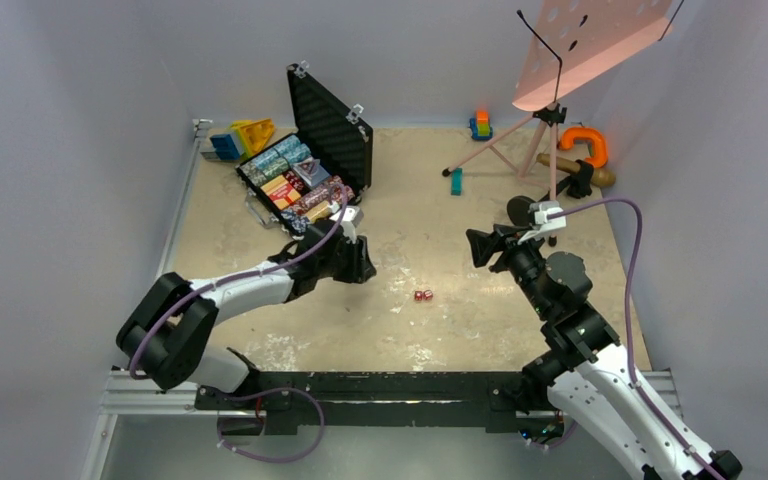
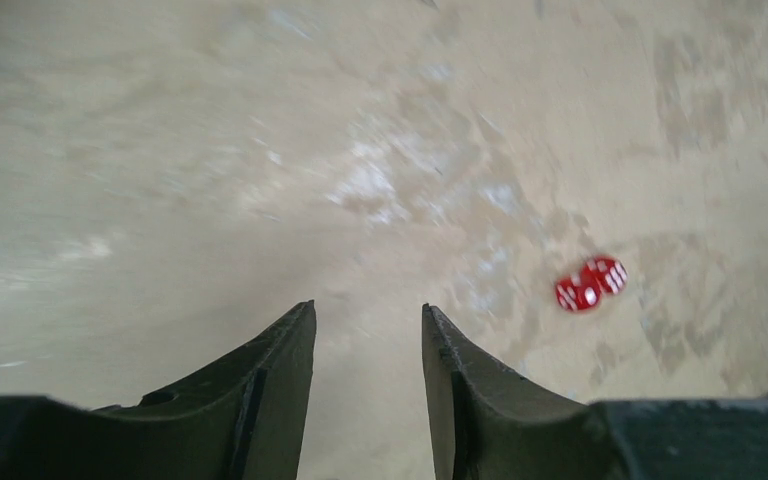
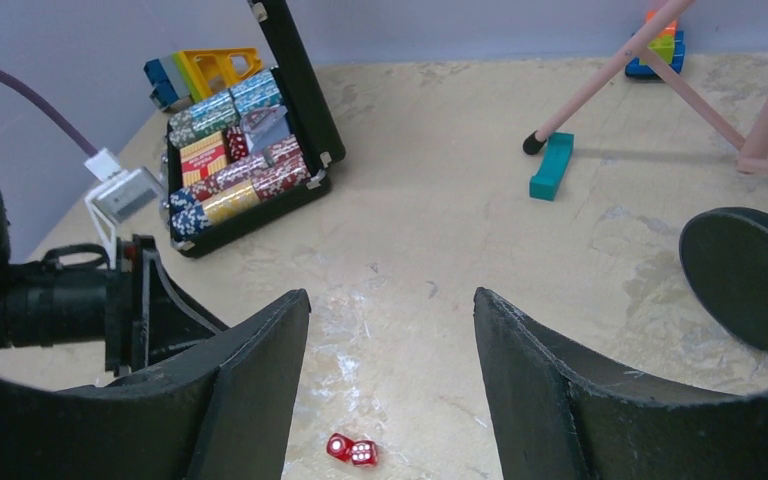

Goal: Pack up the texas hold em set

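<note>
Two red dice (image 1: 423, 295) lie touching on the bench (image 1: 410, 220) between my tools, well apart from the briefcase (image 1: 332, 128). Its lid stands open and the chip stacks (image 1: 278, 158) are already seated in it. The left tool (image 2: 365, 315) and right tool (image 3: 390, 300) are both released and empty, the left one aimed at the dice, I judge for pickup. The music stand (image 1: 560, 60) and teal block (image 1: 456, 181) sit off the route.

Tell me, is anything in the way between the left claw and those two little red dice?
Nothing visible is. Only bare table lies between the open left gripper and the dice, which sit together ahead of its fingers and off to one side.
</note>
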Controlling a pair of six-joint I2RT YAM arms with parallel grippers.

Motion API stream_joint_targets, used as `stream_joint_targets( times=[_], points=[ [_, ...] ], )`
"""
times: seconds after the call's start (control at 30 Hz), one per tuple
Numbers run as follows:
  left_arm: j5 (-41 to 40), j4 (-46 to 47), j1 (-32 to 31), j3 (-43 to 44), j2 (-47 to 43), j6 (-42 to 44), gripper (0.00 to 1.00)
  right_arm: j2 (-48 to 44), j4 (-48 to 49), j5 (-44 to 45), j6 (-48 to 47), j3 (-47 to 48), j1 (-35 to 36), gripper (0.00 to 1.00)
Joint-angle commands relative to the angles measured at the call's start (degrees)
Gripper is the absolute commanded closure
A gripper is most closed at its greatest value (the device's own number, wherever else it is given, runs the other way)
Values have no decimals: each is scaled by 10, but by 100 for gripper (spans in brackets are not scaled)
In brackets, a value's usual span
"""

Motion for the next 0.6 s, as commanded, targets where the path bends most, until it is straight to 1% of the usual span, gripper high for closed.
stream_joint_targets(
  times=[0.0,0.07,0.2,0.33,0.37,0.4,0.47,0.57],
  points=[
    [69,72,-37,35,44,6,52,-5,17,16,1,-1,-2,34],
    [54,52,-60,59,65,-19,51,-4,17,16,1,-1,-2,34],
    [-2,-23,-121,125,109,-55,50,-4,16,22,1,-1,-2,34],
    [-37,-64,-165,159,140,-81,49,-3,17,19,2,-1,-2,34],
    [-56,-76,-173,167,147,-86,49,-3,17,18,2,-1,-2,34],
    [-86,-120,-190,193,161,-94,49,-5,17,17,2,-1,-2,34],
    [-108,-149,-202,209,170,-101,49,-6,17,16,4,-2,-2,34],
    [-117,-163,-217,223,183,-111,49,-9,20,16,4,-4,-1,34]
  ],
)
